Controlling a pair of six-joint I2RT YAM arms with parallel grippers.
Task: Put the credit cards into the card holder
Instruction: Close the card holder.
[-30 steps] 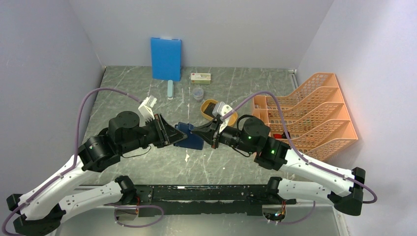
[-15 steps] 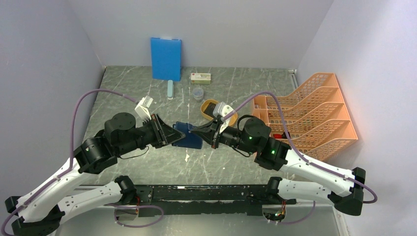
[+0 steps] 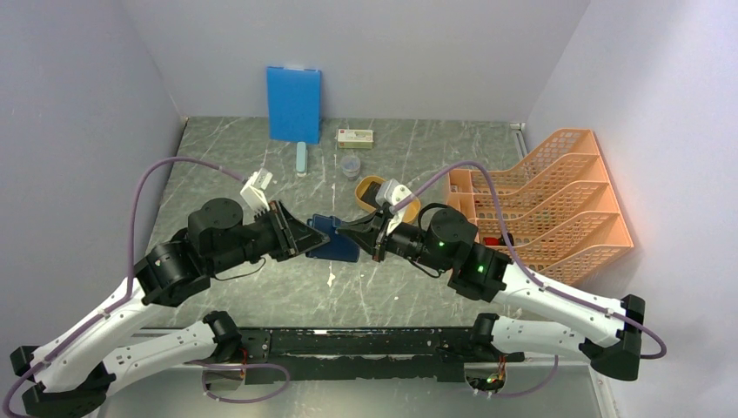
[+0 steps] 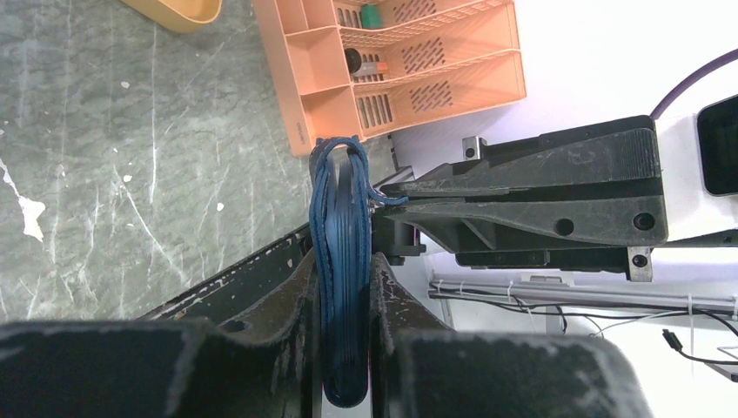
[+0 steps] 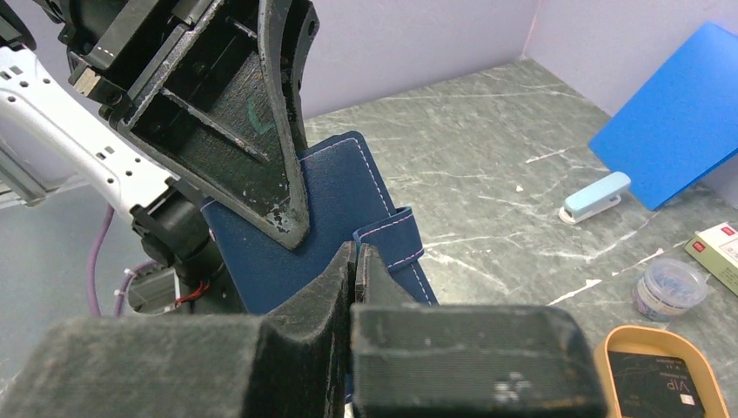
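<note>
The card holder (image 3: 341, 246) is a dark navy folding case, folded shut. My left gripper (image 3: 318, 237) is shut on it and holds it above the table. In the left wrist view the card holder (image 4: 342, 218) stands edge-on between the jaws of the left gripper (image 4: 344, 261). My right gripper (image 3: 345, 228) is shut. In the right wrist view the right gripper (image 5: 357, 252) has its tips at the holder's clasp tab (image 5: 396, 246); I cannot tell whether it pinches the tab. A dark credit card (image 5: 653, 383) lies in the yellow-orange oval tray (image 3: 409, 209).
A bright blue board (image 3: 293, 103) leans on the back wall. In front of it lie a pale blue stapler (image 3: 301, 158), a small box (image 3: 355, 137) and a small round container (image 3: 350, 165). An orange file rack (image 3: 557, 200) fills the right side.
The left arm has stayed in about the same place with the card holder. Both grips look the same.
</note>
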